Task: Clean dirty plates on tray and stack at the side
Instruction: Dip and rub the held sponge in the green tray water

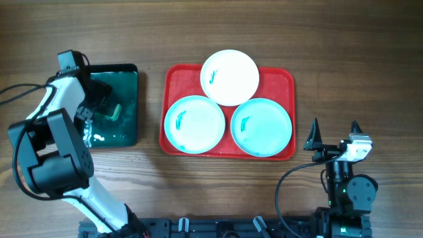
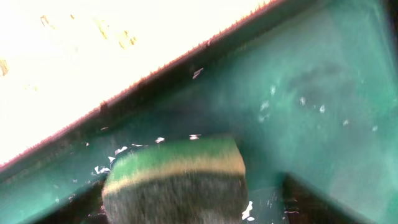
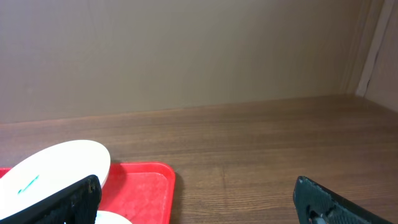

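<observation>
Three plates lie on the red tray (image 1: 172, 76): a white plate (image 1: 229, 77) at the back, a turquoise plate (image 1: 195, 123) front left and a turquoise plate (image 1: 261, 126) front right, each with a small teal smear. My left gripper (image 1: 99, 109) is down in the dark green tray (image 1: 125, 79). In the left wrist view its fingers (image 2: 193, 208) stand open around a green and yellow sponge (image 2: 177, 174), with a gap on the right side. My right gripper (image 1: 334, 135) is open and empty, right of the red tray. The right wrist view shows the white plate (image 3: 56, 165) and the red tray (image 3: 140, 186).
The dark green tray (image 2: 311, 93) is wet, with white flecks on its floor. It stands left of the red tray with a strip of bare wood between them. Cables run along the left edge and by the right arm's base.
</observation>
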Tool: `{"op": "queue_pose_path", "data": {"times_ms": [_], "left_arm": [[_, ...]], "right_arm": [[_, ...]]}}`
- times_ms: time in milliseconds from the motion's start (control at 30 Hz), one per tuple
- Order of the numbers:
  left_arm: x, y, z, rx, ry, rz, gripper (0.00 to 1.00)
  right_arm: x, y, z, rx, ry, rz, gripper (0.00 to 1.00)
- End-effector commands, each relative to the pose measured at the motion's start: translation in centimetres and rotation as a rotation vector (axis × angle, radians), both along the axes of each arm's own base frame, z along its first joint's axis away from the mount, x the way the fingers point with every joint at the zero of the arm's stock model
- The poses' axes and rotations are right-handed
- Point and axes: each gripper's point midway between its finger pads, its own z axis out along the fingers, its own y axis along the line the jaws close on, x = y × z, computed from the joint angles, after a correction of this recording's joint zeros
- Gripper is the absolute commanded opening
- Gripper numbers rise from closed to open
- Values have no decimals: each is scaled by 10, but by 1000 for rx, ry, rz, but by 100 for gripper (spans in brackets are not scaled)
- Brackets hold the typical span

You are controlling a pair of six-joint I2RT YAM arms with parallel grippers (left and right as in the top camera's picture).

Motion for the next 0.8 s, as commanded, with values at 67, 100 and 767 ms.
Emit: {"op": "queue_pose_path", "data": {"times_ms": [67, 100, 767], "left_arm": [[-21, 2, -29, 3, 93, 11, 4], [-23, 2, -29, 1, 101, 12, 5], [-37, -54, -31, -306, 133, -28, 89]], "right_arm": [[0, 1, 1, -10, -4, 5, 100], [0, 1, 1, -10, -4, 5, 100], [0, 1, 1, -11, -4, 5, 100]]}}
